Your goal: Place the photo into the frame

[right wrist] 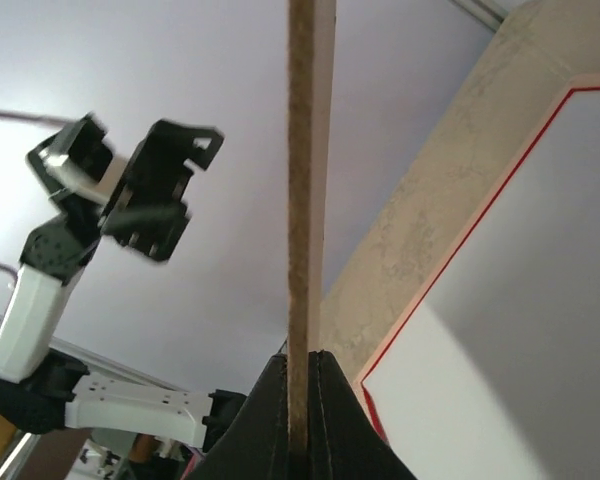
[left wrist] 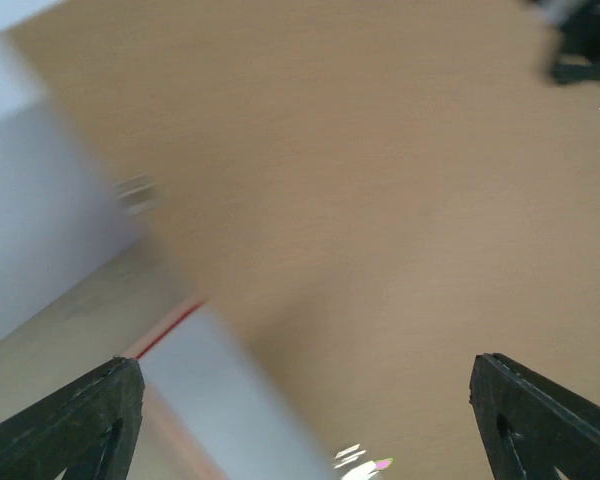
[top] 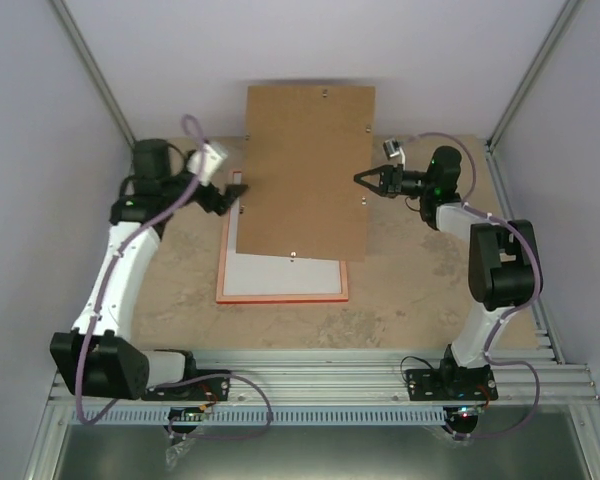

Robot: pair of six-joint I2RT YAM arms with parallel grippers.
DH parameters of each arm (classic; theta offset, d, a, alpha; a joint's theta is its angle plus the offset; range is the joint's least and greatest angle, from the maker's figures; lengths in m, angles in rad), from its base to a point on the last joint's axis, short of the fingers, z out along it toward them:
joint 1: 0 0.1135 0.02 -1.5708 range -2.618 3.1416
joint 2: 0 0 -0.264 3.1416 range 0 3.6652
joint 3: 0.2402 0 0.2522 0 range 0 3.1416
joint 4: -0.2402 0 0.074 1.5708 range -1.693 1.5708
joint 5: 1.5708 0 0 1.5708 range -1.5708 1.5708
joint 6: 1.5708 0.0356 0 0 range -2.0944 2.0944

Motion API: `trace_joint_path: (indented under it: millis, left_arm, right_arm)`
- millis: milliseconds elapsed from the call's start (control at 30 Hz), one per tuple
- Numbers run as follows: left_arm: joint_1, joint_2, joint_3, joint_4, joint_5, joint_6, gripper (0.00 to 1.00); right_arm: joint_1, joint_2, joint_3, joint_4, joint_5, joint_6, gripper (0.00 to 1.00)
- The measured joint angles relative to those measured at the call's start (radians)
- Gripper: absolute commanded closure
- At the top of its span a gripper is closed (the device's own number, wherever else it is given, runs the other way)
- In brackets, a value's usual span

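Observation:
The frame (top: pixel 280 297) lies flat on the table with its pale orange-pink back up. Inside it lies the photo (top: pixel 280 275), showing only a plain white face. A brown backing board (top: pixel 305 170) hangs tilted above the frame's far half and covers that part. My right gripper (top: pixel 365 180) is shut on the board's right edge; in the right wrist view the board (right wrist: pixel 305 150) stands edge-on between the pinched jaws (right wrist: pixel 300 365). My left gripper (top: pixel 235 190) is open at the board's left edge, holding nothing, its fingers (left wrist: pixel 80 420) spread wide above the board (left wrist: pixel 380 200).
Pale walls close in the table on three sides, with metal posts in the far corners. An aluminium rail (top: pixel 320 375) with both arm bases runs along the near edge. Bare table (top: pixel 420 290) shows right of the frame.

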Motion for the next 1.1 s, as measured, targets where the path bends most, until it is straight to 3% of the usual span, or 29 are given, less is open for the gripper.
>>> trace_joint_path:
  millis: [167,400,733,1100]
  left_arm:
    - [-0.315,-0.034,-0.026,-0.09,-0.079,0.115,0.09]
    - [-0.639,-0.03,-0.092,-0.135,-0.284,0.2,0.07]
    - [-0.755,-0.023,-0.18,-0.111,-0.514,0.31,0.04]
    - [-0.792,0.003,-0.223,-0.072,-0.635,0.394,0.05]
  right_arm:
    - [0.005,0.021,-0.017,0.055,0.002,0.069,0.99]
    - [0.006,0.054,-0.064,0.114,0.004,0.153,0.99]
    - [0.006,0.054,-0.092,0.167,0.004,0.206,1.0]
    - [0.016,0.054,-0.093,0.174,0.008,0.219,0.99]
